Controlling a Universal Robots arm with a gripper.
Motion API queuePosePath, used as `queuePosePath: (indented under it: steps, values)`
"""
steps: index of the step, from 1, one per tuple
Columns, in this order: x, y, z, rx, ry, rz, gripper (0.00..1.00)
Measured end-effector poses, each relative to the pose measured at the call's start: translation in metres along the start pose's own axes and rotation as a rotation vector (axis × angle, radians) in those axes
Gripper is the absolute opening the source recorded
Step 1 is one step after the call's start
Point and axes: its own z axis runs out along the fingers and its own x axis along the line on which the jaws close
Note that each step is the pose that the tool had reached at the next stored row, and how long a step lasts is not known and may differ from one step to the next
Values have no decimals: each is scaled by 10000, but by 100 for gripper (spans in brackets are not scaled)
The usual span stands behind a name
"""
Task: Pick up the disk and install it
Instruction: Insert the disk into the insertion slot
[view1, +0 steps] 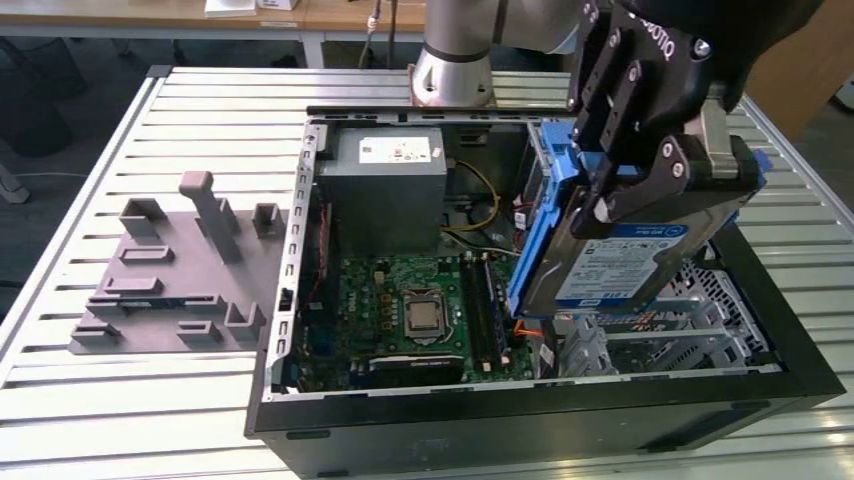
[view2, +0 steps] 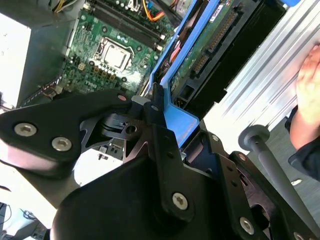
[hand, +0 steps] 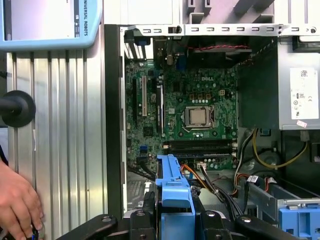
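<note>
My gripper (view1: 657, 195) is shut on the disk (view1: 617, 268), a silver-grey drive with a blue-and-white label and blue side rails. It holds the disk on edge, tilted, over the exterior view's right side of the open computer case (view1: 534, 405), just above the silver drive cage (view1: 681, 335). In the second wrist view the black fingers (view2: 155, 125) clamp a blue rail (view2: 177, 117), and the disk's green circuit side (view2: 207, 47) faces the camera. The first wrist view has the blue rail (hand: 172, 187) between the gripper (hand: 172, 217) links, over the motherboard (hand: 192, 107).
The grey power-supply box (view1: 387, 180) sits at the case's far end, with loose cables beside it. A grey moulded fixture (view1: 174, 270) lies on the slatted table (view1: 107, 400) at the exterior view's left. A person's hand (hand: 17, 205) rests on the table beside the case.
</note>
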Motion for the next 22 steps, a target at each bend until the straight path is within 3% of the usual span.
queuePosePath:
  steps: [6,16,22]
  values:
    - [-1,-108,6,0,-1,0,37]
    - [63,-139,19,0,-1,0,37]
    - [61,-273,39,0,-2,5,37]
